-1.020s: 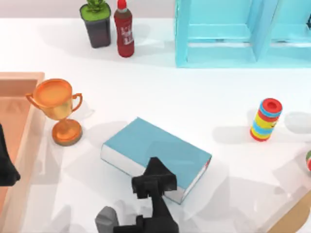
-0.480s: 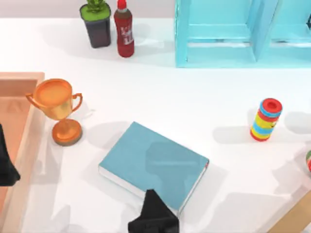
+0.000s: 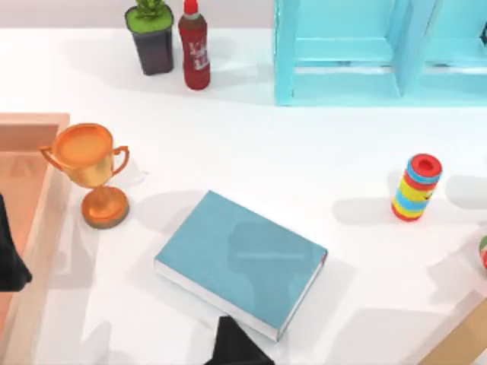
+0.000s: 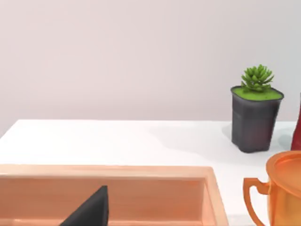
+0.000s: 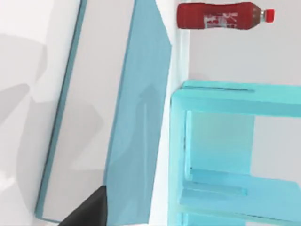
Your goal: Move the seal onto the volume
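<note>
- Left gripper (image 3: 9, 262): parked at the left edge of the table over the wooden tray (image 3: 34, 125), as it was a second ago. Whether it is released or clenched cannot be told.
- Orange trophy (image 3: 90, 163): upright just right of the tray, unmoved.
- Volume (image 3: 240, 262): lies flat at the near centre of the table with its teal cover bare. Its near edge sits slightly nearer than a second ago, and it has not shifted in the last half second.
- Right gripper (image 3: 234, 348): a second ago it stood over the near part of the volume. It has since drawn back to the near edge of the table, just clear of the volume's near corner. Its grip cannot be told.
- Seal: its place cannot be told, and nothing rests on the volume's cover.
- Rainbow-striped cylinder (image 3: 416, 188): upright on the right, well apart from the volume, unmoved.
- Judgement: the withdrawal leaves the cover free, but the placing step appears not yet done.
</note>
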`<action>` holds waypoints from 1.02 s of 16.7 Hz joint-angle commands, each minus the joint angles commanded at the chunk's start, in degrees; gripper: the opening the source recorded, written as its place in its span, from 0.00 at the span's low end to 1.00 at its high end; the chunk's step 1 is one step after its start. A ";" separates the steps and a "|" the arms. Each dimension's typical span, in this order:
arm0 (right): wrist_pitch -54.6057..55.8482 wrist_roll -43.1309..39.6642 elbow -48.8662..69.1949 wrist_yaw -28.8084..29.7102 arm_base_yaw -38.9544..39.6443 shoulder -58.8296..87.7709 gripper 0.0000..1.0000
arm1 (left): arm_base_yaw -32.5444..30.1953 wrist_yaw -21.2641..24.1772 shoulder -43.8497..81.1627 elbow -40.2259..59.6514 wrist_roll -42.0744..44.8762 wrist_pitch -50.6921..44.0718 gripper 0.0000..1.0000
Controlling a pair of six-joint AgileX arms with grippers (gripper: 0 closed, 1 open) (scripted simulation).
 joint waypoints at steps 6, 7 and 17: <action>0.37 0.07 -1.44 -1.21 -2.03 -1.20 1.00 | 0.00 0.00 0.00 0.00 0.00 0.00 1.00; 0.79 0.22 -2.77 -2.43 -3.75 -2.51 1.00 | 0.00 0.00 0.00 0.00 0.00 0.00 1.00; 10.81 4.29 -30.05 -28.33 -44.32 -45.85 1.00 | 0.00 0.00 0.00 0.00 0.00 0.00 1.00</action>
